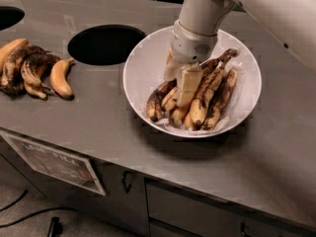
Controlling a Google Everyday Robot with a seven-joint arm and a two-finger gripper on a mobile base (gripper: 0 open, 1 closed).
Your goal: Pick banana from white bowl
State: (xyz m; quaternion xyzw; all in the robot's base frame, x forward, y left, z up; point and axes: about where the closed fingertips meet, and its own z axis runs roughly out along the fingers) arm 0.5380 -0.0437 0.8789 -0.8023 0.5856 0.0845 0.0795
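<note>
Several loose bananas (37, 70) lie in a cluster at the left edge of the frame on a grey counter (98, 122). The middle ones are mostly blackened, and the one at the right end is plainer yellow. One round opening (7, 18) in the counter is cut off by the upper left edge. A second, larger round opening (106, 44) lies just right of the cluster and close to the bowl's left rim.

At lower left a printed label (54, 162) is fixed to the cabinet front, with dark cables (19, 214) on the floor below it. A cabinet handle (126, 181) sits further right.

The white bowl (148, 58) stands on the counter right of centre, with a crinkled liner (224, 125) visible under a pile of spotted bananas. The pale robot arm (202, 14) enters from the upper right and descends over the bowl. The gripper (180, 85) sits low on the left part of the pile, in contact with the fruit. It is partly open; whether it is gripping anything cannot be told.

The banana (216, 64) lies in the bowl just right of the gripper. It is long and heavily blotched, and it runs diagonally, with its dark stem tip pointing toward the bowl's upper right rim. Two more spotted bananas lie alongside it on the right.
</note>
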